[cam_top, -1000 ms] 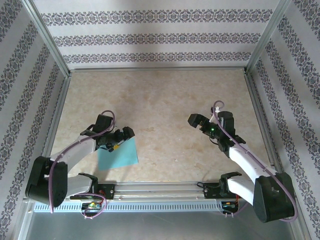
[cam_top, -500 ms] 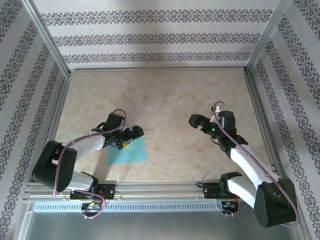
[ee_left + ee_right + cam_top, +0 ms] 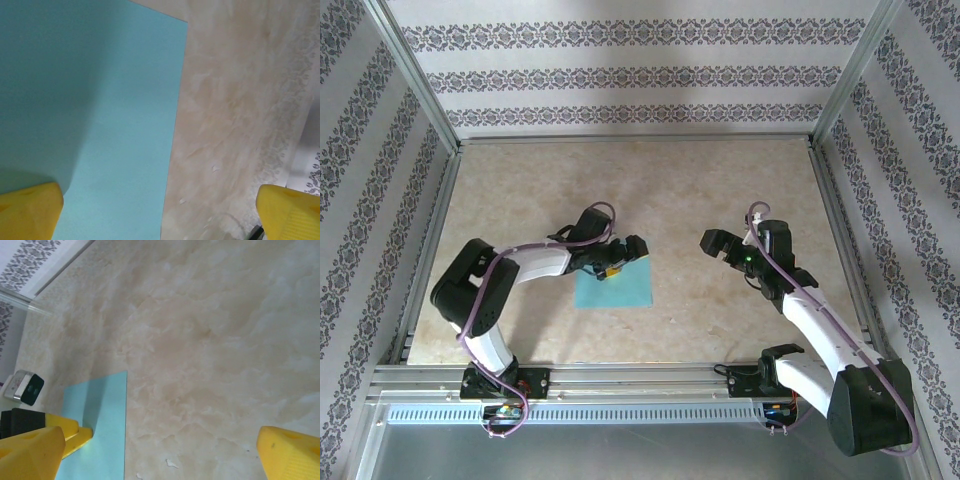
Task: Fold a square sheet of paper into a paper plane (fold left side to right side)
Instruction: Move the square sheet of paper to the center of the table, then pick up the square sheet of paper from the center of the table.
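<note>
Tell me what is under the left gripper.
The square sheet of paper lies flat on the table, and its edge runs between the open jaws of the left gripper. From above, the gripper hides part of the sheet, and the sheet covers the table below.

Plain matte cyan across the square sheet of paper (image 3: 618, 290), centre of the top view. Beige marbling with paler veins on the table (image 3: 650, 185). White walls (image 3: 620, 75) banded with grey-violet floral stripes. White links and black joints on the arms (image 3: 820, 325), with mauve cables (image 3: 600, 206). Bright yellow on the fingertips (image 3: 30, 212) of the left gripper (image 3: 159, 212) and of the right gripper (image 3: 160, 455). Dull silver on the frame rails (image 3: 640, 378).
</note>
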